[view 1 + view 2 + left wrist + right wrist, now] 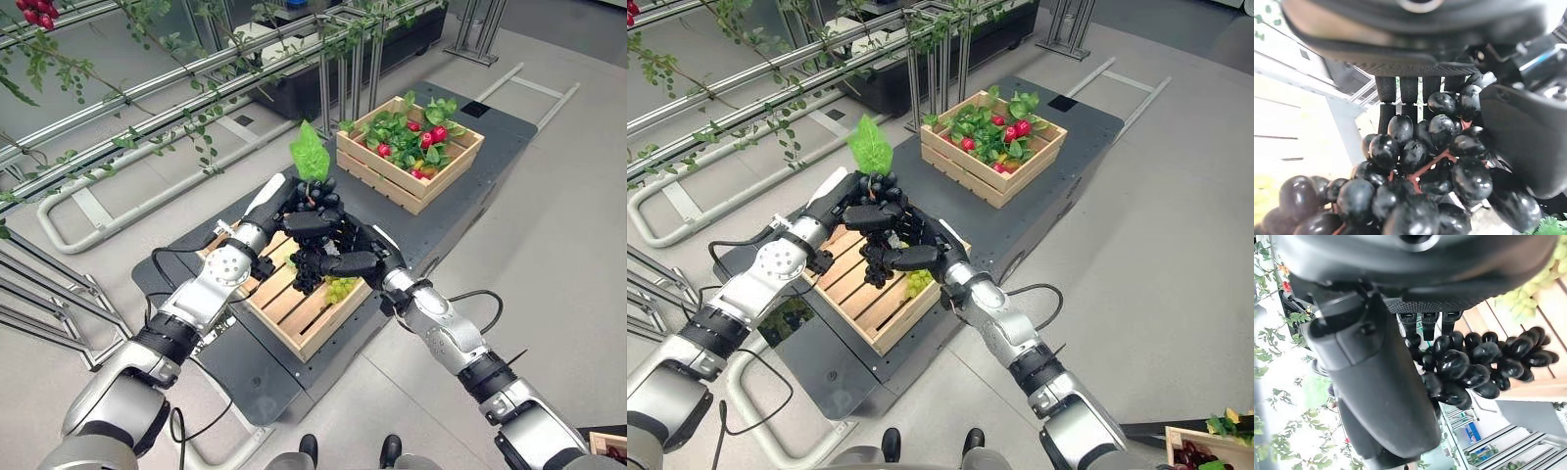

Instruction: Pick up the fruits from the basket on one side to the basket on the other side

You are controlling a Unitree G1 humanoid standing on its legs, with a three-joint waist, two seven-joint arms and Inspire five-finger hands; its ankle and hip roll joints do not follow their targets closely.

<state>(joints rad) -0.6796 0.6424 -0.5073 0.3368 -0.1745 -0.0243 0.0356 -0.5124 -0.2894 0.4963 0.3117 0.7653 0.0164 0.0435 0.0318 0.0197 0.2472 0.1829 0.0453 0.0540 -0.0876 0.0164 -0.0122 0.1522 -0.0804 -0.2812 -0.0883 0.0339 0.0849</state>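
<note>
Now L hand [294, 217], with R hand [343, 257] open beside it, grips black grapes [312, 266] (above near crate [299, 311]).

Black grape bunch [1420, 181], left hand [1410, 88] fingers curled behind it

Smooth grey concrete floor [568, 225], evenly lit. Dark low platform [490, 147] set on it. Silver metal rails [147, 108] running diagonally behind, leafy vines [196, 127] trailing over them. Black planter trough [323, 83] beyond, grey tube frame [98, 220] lying on floor.
</note>
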